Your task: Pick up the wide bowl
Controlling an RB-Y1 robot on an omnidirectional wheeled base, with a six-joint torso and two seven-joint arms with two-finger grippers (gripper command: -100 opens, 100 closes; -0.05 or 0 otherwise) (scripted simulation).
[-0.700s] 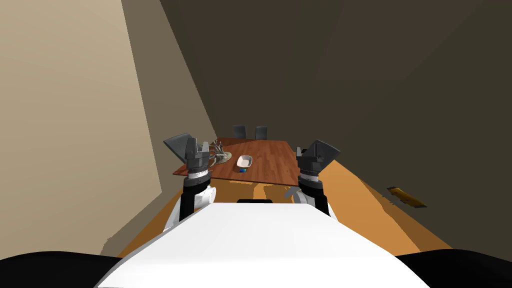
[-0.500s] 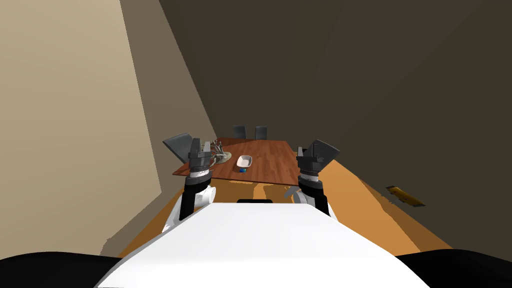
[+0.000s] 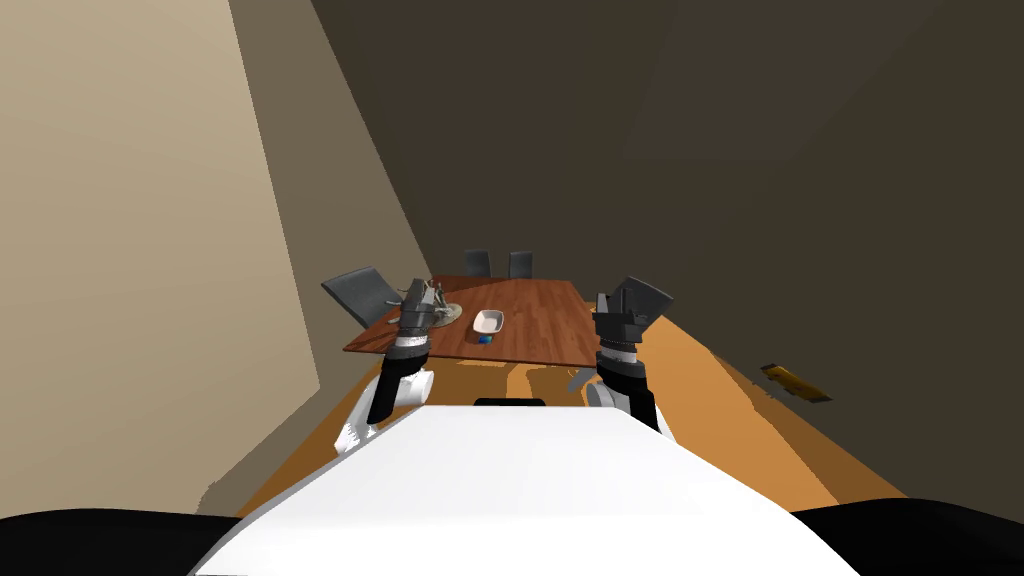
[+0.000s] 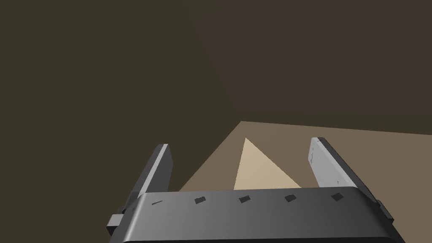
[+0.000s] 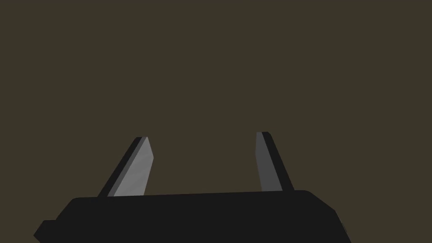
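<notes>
A white wide bowl point(image 3: 488, 321) rests on the brown wooden table point(image 3: 540, 330), near its front left part. A small blue object point(image 3: 485, 340) lies just in front of the bowl. My left gripper point(image 3: 419, 291) is raised over the table's left front corner, to the left of the bowl and apart from it. In the left wrist view this gripper point(image 4: 240, 145) is open with nothing between its fingers. My right gripper point(image 3: 602, 303) is held up at the table's right front corner. Seen in the right wrist view, it point(image 5: 202, 137) is open and holds nothing.
A grey spiky ornament on a plate point(image 3: 438, 306) stands left of the bowl, close to my left gripper. Dark chairs stand at the table's left point(image 3: 358, 293), far end point(image 3: 498, 263) and right point(image 3: 642, 298). A flat yellow-brown object point(image 3: 793, 382) is on the wall to the right.
My left arm has swung forward and to the right, tilting its gripper over the table's corner. The right arm has hardly moved. The bowl has stayed put.
</notes>
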